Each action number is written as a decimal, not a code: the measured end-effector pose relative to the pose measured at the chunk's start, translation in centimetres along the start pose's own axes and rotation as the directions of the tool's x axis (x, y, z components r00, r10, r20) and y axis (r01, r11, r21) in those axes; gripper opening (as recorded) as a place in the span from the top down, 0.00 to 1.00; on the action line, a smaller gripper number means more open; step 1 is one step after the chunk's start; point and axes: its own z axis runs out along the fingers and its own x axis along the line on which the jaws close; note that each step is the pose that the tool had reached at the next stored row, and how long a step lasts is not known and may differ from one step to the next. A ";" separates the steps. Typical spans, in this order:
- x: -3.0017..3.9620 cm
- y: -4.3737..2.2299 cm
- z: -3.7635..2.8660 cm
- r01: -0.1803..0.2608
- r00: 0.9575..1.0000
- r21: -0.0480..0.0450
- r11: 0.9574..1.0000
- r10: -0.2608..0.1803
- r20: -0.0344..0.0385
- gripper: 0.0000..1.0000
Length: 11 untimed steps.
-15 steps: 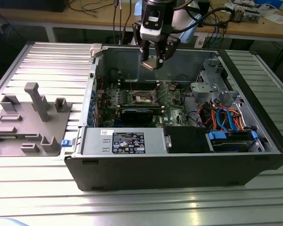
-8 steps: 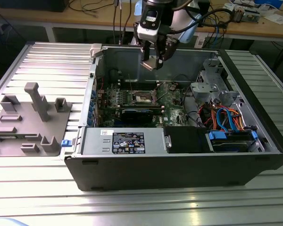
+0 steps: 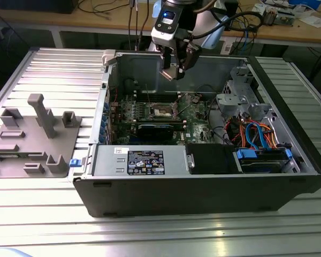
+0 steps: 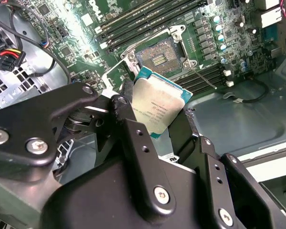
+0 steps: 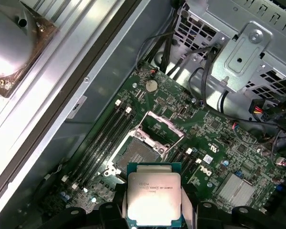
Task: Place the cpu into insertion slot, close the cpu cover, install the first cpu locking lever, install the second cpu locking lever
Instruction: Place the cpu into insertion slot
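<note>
Above the open computer case [image 3: 203,193], the gripper [image 3: 173,72] is seen hanging over the green motherboard [image 5: 219,143], and its fingers [image 4: 188,125] are clenched on the cpu [image 4: 157,105], which is gripped by 2 opposite edges with its silver-grey top turned toward both wrist views. The cpu is held in the air, apart from the insertion slot [image 5: 142,153], whose dark centre is left bare; nothing is seated in it. The cpu cover [image 5: 168,125] is seen swung up and open at 1 side of the slot. Step 1 of 4 is therefore judged to be in hand: the chip is carried but not yet placed, and the cover and both levers are judged not yet closed. Seating the chip is judged to call for its edges to be squared with the socket rim and for it to be let down flat, without tilt, since the socket contacts could be bent by a skewed drop. As for what is contained, the case is seen to hold the motherboard with its long memory slots [image 5: 102,138], a labelled grey box [image 3: 139,160] along the front wall, a metal drive cage [image 3: 241,101] and a bundle of orange and blue cables [image 3: 257,134]. On the exterior view's left, a grey fixture [image 3: 37,134] is set on the table beside the case.
</note>
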 end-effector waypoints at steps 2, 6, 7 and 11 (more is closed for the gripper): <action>0.00 0.00 0.00 0.000 1.000 0.000 1.000 0.000 0.000 0.46; 0.00 0.00 0.00 -0.002 1.000 0.000 1.000 0.002 0.000 0.46; 0.00 0.00 0.00 -0.004 1.000 0.000 1.000 0.004 0.000 0.46; 0.00 0.00 0.01 -0.033 0.999 0.000 0.999 0.033 0.001 0.46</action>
